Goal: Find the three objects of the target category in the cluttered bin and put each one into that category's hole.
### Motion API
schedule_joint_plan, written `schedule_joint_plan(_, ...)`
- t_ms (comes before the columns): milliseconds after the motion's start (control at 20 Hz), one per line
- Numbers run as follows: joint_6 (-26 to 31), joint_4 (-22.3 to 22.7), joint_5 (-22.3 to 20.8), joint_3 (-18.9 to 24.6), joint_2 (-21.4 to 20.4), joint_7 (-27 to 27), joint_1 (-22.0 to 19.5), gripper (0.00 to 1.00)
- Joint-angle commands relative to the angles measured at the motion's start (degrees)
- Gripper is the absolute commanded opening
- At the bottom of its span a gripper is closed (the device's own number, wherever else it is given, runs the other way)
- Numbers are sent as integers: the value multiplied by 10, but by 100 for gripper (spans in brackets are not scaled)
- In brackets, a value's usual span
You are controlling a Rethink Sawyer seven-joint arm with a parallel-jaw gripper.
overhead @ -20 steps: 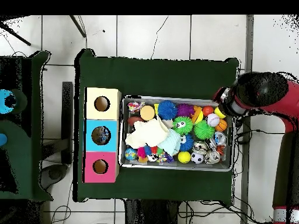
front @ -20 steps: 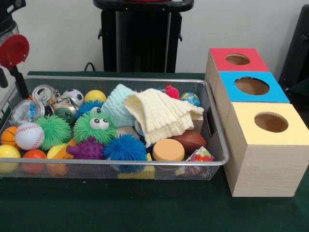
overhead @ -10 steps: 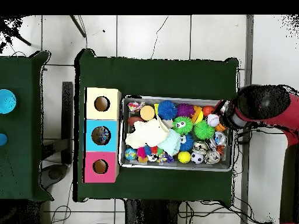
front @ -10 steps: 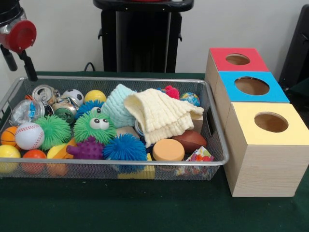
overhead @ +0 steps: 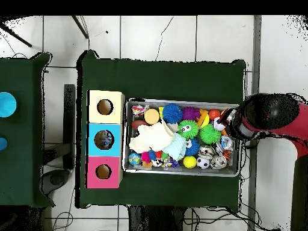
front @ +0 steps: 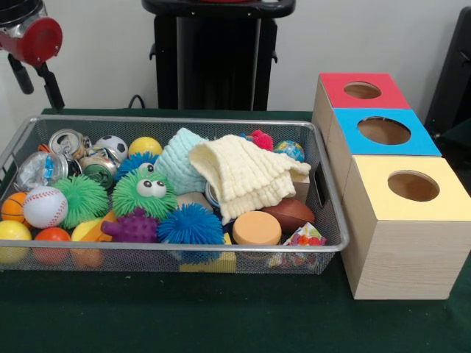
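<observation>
A wire mesh bin [front: 184, 248] holds several toys: a baseball [front: 44, 207], a soccer ball [front: 112, 145], a yellow ball [front: 145, 145], green spiky balls [front: 143, 193], a blue spiky ball [front: 190, 224], a purple knobbly toy [front: 135, 226], crushed cans [front: 68, 142], a brown football [front: 289, 213] and two cloths [front: 239, 175]. My gripper [front: 35, 83] hangs open and empty above the bin's back left corner in the front view. From overhead, the gripper [overhead: 228, 120] is over the bin's [overhead: 180, 174] right end, under the red arm [overhead: 274, 113].
Beside the bin stand three wooden boxes, each with a round hole on top: red [front: 338, 94], blue [front: 353, 140] and yellow [front: 375, 198]. From overhead they line the bin's left side, the yellow box [overhead: 105, 96] topmost. Green cloth covers the table [front: 221, 316].
The gripper has risen and shifted right in the front view, coming over the bin's end. Overhead, the arm has swung down along the bin's right side. The toys have not moved.
</observation>
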Motion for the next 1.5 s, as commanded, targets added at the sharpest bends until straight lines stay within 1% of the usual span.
schedule_joint_plan(50,-77,99,8,22,-13,-59,-19,100)
schedule_joint_plan(200,-106,116,7,25,-18,-59,-27,100)
schedule_joint_plan(450,-110,120,9,26,-18,-60,-30,100)
schedule_joint_plan(600,-113,133,12,24,-26,-63,-40,100)
schedule_joint_plan(700,-109,130,11,25,-24,-66,-43,100)
schedule_joint_plan(950,-98,112,5,28,-6,-73,-47,100)
schedule_joint_plan(1050,-101,115,5,29,-5,-71,-47,100)
schedule_joint_plan(1200,-110,124,3,27,-5,-65,-46,100)
schedule_joint_plan(1350,-133,130,0,28,11,-58,-46,100)
schedule_joint_plan(1500,-145,125,-5,27,25,-52,-43,100)
